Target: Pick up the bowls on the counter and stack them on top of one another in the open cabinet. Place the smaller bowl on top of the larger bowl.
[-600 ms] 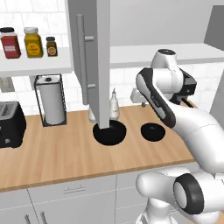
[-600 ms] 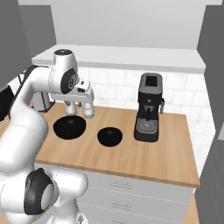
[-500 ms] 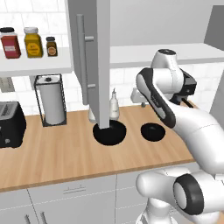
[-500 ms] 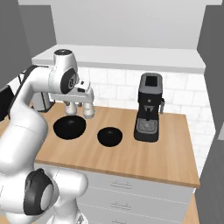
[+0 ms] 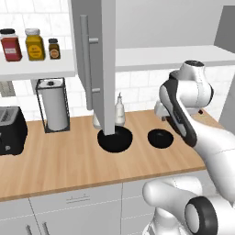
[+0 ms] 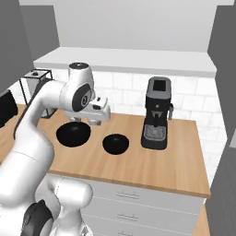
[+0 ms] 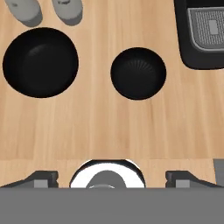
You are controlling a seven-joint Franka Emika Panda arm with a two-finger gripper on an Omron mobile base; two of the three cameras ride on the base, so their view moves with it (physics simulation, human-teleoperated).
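Larger bowl (image 7: 40,61): round, shallow, matte black, on the wood-grain counter (image 7: 100,127) midway between front and back edges. Smaller bowl (image 7: 138,73): same form, faintly ribbed inside, just beside it toward the black coffee machine (image 6: 156,113). Both rested apart, untouched. Gripper (image 7: 112,176): held high over the counter's front edge, pointing straight down; dark fingertips (image 7: 43,177) spread wide, holding nothing. Open cabinet door (image 5: 96,64): flat grey, bar handle, hiding part of the larger bowl's rim in the left base view. Two whitish bottles (image 7: 65,8), cut off.

Two base views flank the arm, hand view straight down — all share both bowls (image 7: 138,73)
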